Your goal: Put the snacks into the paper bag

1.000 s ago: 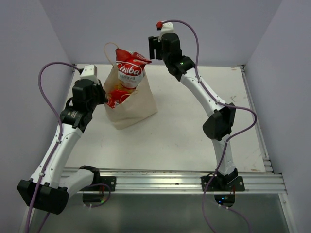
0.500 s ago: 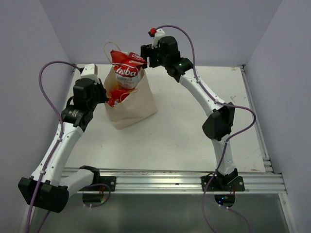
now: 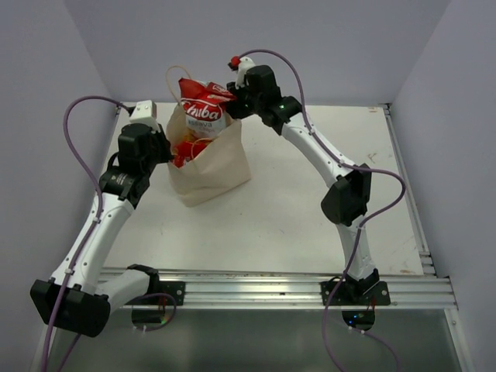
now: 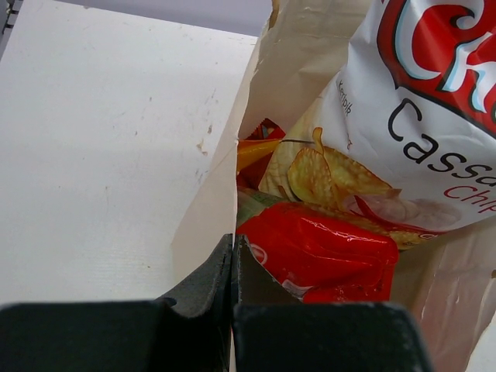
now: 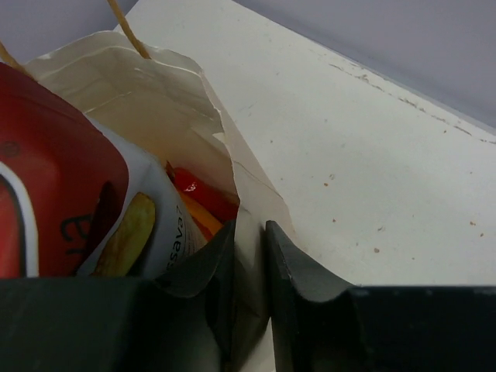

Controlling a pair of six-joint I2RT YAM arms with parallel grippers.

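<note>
The tan paper bag (image 3: 211, 169) stands open at the back left of the table. A large red-and-white chip bag (image 3: 205, 108) sticks up out of its mouth, above a smaller red packet (image 3: 186, 151). My left gripper (image 3: 165, 147) is shut on the paper bag's left rim (image 4: 209, 209), beside the red packet (image 4: 325, 248) and an orange packet (image 4: 252, 151). My right gripper (image 3: 232, 105) straddles the bag's right rim, its jaws closed onto the paper wall (image 5: 252, 201) next to the chip bag (image 5: 62, 194). Other snacks are hidden.
The white table (image 3: 310, 201) stretches to the right and front of the bag. A metal rail (image 3: 279, 287) runs along the near edge, with grey walls close on three sides. A twisted paper handle (image 3: 172, 77) loops up behind the chip bag.
My right gripper has come left and down from above the bag to its right rim, and its jaws have closed on the paper. The left gripper has kept its hold.
</note>
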